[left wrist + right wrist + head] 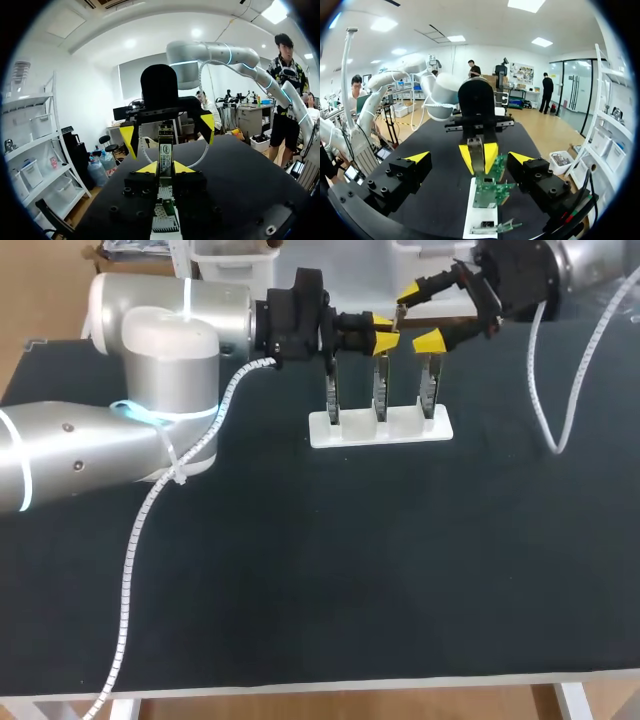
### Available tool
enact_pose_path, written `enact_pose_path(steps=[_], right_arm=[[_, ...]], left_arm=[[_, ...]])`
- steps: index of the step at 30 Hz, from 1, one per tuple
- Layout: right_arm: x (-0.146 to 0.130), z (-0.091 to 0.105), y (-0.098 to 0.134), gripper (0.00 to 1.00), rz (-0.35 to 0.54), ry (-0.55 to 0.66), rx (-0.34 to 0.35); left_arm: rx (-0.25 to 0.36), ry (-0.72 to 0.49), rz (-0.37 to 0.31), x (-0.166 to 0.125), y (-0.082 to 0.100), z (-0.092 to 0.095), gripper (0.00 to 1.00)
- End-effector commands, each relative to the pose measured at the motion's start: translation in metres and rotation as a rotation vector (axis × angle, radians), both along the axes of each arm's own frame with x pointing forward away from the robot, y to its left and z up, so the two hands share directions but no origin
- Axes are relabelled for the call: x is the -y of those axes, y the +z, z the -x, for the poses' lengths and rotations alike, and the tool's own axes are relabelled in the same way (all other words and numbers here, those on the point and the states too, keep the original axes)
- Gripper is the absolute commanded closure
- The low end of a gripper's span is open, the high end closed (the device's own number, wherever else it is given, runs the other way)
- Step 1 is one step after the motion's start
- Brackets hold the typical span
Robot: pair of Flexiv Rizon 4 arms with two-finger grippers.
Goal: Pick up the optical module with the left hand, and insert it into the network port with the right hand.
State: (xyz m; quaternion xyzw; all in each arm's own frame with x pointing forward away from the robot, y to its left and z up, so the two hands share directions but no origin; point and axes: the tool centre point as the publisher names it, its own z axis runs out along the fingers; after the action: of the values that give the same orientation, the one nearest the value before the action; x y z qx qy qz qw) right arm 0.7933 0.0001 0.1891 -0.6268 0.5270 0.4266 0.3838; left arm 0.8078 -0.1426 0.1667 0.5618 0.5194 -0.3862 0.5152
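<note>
Optical module (165, 150) pickup looks done; handover and insertion remain. Above the white stand (380, 427) of port boards (380, 390), left gripper (165, 167) is clamped on the optical module; right gripper (418, 315), also above the stand, faces it, fingers apart.

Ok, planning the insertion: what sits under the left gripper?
A white stand holding three upright circuit boards; the left gripper and its module hide the middle board's top.

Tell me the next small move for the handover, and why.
Probably shut the right gripper on the slim silver metal optical module. The left gripper is clamped on its near end, and the right gripper's open yellow fingertips stand either side of its far end, apart from it, so the grip seems lined up.
</note>
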Motion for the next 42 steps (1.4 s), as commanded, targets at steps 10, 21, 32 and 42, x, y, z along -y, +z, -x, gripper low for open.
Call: enact_pose_path(steps=[10, 21, 32, 42], right_arm=[[-0.007, 0.011, 0.009, 0.0, -0.02, -0.022, 0.055], [-0.017, 0.007, 0.01, 0.0, -0.036, 0.008, 0.064], [-0.018, 0.007, 0.01, 0.0, -0.037, 0.015, 0.057], [-0.018, 0.007, 0.01, 0.0, -0.037, 0.015, 0.057]], left_arm=[[0.001, -0.003, -0.001, 0.0, 0.0, -0.002, 1.0], [0.001, -0.003, -0.001, 0.0, 0.0, -0.002, 1.0], [0.001, -0.003, -0.001, 0.0, 0.0, -0.002, 1.0], [0.001, -0.003, -0.001, 0.0, 0.0, -0.002, 1.0]])
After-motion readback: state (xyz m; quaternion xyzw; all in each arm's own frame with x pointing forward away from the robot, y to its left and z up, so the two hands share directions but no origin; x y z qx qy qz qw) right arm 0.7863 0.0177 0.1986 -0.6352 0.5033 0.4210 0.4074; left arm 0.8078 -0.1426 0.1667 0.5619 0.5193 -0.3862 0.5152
